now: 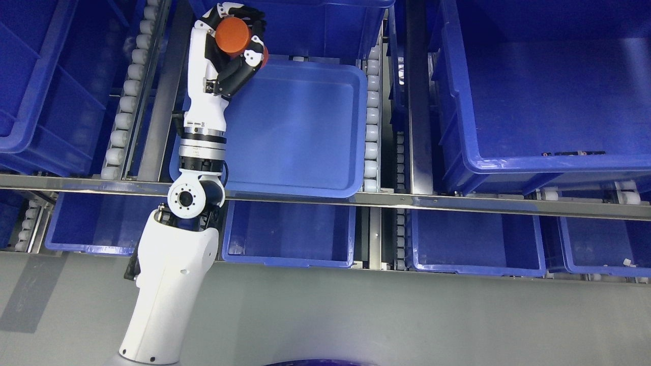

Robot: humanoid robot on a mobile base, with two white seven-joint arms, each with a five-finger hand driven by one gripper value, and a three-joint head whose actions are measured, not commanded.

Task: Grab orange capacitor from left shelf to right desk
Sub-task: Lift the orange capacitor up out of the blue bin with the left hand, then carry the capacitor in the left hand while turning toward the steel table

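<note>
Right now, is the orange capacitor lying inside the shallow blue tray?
No, the left hand holds the orange capacitor in its curled fingers, by the far left corner of the shallow blue tray.

Single view, head camera, looking steeply down onto a shelving rack from above and in front. Grey floor [407, 320] fills the bottom strip; a metal rail [457, 201] crosses the frame left to right, tilted slightly. Above it, a shallow blue tray [300, 127] sits mid-frame; a deep blue bin [549, 101] takes the upper right. The left arm [168, 274] enters at lower left, close to the lens. No second view to compare.
</note>
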